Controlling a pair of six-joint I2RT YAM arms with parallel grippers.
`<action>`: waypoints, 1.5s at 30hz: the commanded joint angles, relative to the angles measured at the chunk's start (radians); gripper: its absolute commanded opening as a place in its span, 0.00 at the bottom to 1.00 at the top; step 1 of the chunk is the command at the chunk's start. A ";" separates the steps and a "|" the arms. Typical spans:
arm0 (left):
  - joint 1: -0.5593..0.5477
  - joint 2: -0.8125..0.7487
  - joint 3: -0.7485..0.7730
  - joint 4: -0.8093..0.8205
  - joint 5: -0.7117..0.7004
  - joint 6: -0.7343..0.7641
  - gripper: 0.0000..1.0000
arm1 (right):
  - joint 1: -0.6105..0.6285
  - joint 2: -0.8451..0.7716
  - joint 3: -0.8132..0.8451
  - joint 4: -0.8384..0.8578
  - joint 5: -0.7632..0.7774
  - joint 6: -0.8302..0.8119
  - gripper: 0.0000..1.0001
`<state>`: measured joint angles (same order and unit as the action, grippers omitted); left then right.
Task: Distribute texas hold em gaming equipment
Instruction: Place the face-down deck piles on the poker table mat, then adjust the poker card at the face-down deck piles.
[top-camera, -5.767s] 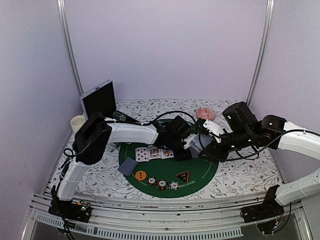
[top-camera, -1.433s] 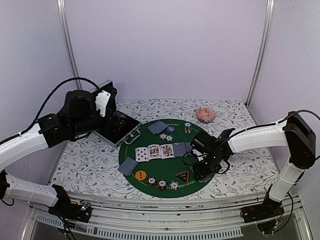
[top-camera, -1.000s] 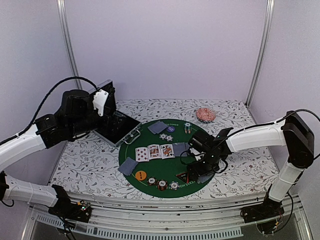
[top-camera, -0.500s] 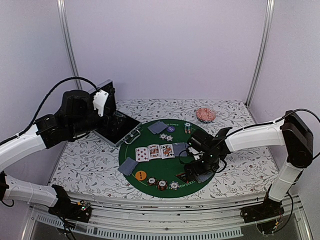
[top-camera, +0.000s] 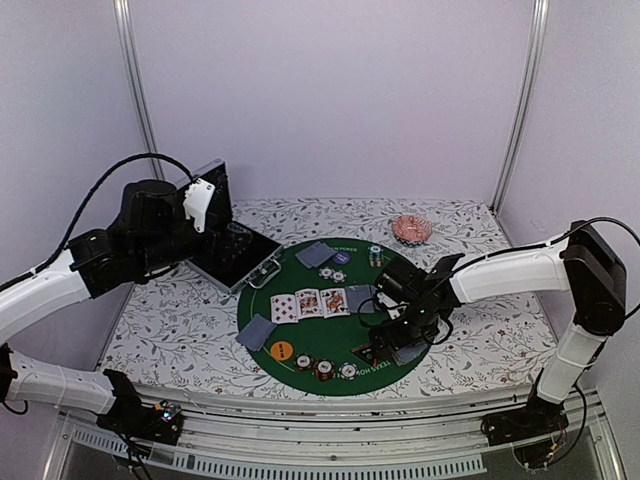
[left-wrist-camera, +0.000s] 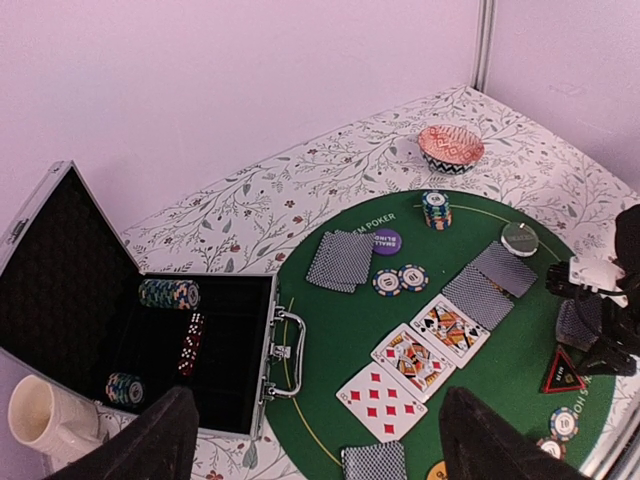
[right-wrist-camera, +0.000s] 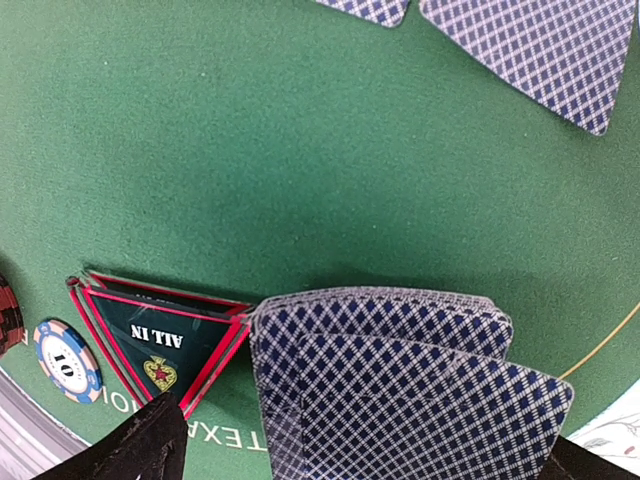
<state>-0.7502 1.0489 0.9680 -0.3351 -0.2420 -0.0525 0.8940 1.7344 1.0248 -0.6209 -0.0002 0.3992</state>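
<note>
You're in a robot test booth, a lab cell and not a home. Plain pale walls (top-camera: 330, 100) close in 3 sides, and 2 metal posts (top-camera: 135, 90) stand in the back corners. The left arm (top-camera: 40, 290) and right arm (top-camera: 510, 272) rise from an aluminium rail (top-camera: 330, 440) at the near edge. A floral cloth (top-camera: 180, 340) and a green poker mat (top-camera: 325, 335) dress the table.

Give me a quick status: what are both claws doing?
Left claw open, empty, raised near the case. Right claw open, straddling card stack on green mat. Triangle marker tight beside stack.
</note>
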 joint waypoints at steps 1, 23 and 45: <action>0.011 -0.020 -0.012 -0.001 -0.009 0.010 0.86 | -0.005 0.001 0.023 -0.032 0.040 -0.021 0.99; 0.012 -0.038 -0.015 -0.005 -0.008 0.013 0.86 | -0.024 -0.151 -0.009 -0.054 0.044 -0.031 0.98; 0.011 -0.038 -0.009 -0.009 -0.002 0.020 0.87 | -0.037 -0.079 -0.011 -0.008 -0.045 -0.086 0.90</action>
<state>-0.7502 1.0229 0.9657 -0.3351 -0.2443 -0.0483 0.8612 1.6501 0.9848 -0.6346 -0.0364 0.3321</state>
